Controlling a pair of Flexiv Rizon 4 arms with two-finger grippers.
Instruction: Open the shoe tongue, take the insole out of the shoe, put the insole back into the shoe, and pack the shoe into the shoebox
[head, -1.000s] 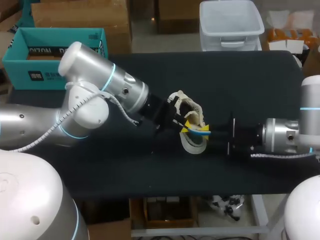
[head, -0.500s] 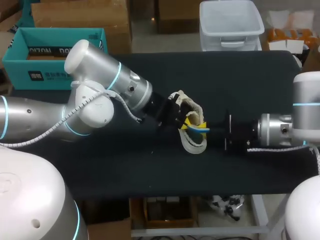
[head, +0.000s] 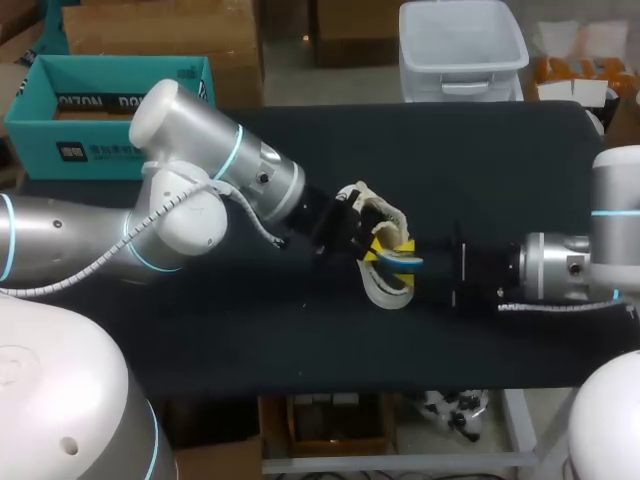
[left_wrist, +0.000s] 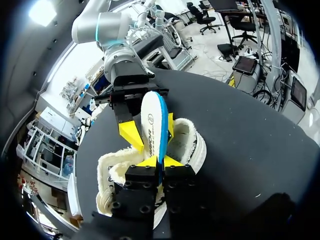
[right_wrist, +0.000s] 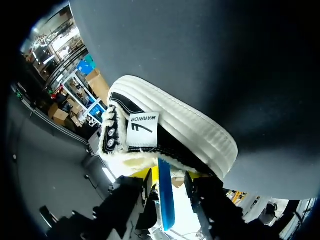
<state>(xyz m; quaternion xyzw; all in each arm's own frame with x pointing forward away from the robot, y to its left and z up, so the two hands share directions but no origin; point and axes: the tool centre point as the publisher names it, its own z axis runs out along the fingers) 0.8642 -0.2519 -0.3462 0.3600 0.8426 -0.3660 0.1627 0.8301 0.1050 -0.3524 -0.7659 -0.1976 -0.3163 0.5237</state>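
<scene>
A white, fleecy shoe (head: 386, 288) stands upright mid-table, its sole and dark upper filling the right wrist view (right_wrist: 172, 125). A white insole with a blue edge (left_wrist: 152, 117) stands upright out of the shoe's opening (left_wrist: 192, 145). My left gripper (left_wrist: 161, 163) is shut on the insole's near end. My right gripper (right_wrist: 167, 181) comes in from the other side. Its yellow fingers (left_wrist: 131, 134) stand open on either side of the insole (right_wrist: 166, 202), with a gap showing. In the head view both grippers meet over the shoe, left (head: 370, 248) and right (head: 416, 263), around the insole (head: 402, 262).
A teal shoebox (head: 100, 105) stands open at the table's back left corner, behind my left arm. The black table top (head: 500, 160) stretches bare to the right and back of the shoe, and along the front edge.
My right gripper's fingers have spread and let go of the insole, which my left gripper still holds. The left arm shifted slightly right and back early on.
</scene>
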